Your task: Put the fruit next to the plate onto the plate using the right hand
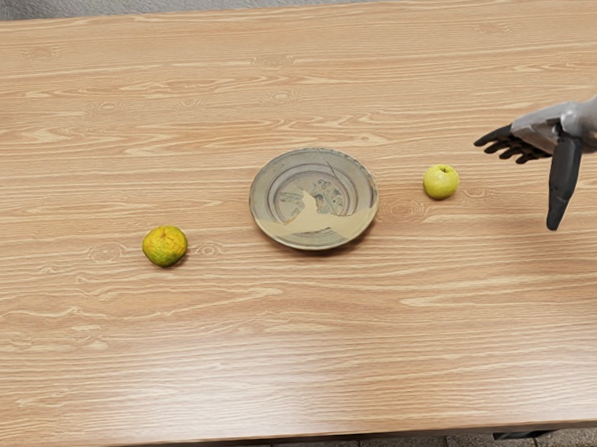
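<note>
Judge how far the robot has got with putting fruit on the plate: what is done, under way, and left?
Done: nothing yet; the plate holds no fruit. In hand: the right hand hangs open just right of the yellow-green apple, apart from it. Left: grasp the apple, carry it leftward and set it on the plate. An orange-green citrus lies on the plate's other side, untouched.

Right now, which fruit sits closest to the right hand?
The yellow-green apple right of the plate, just short of the right hand; the orange-green citrus lies left of the plate, much farther.
</note>
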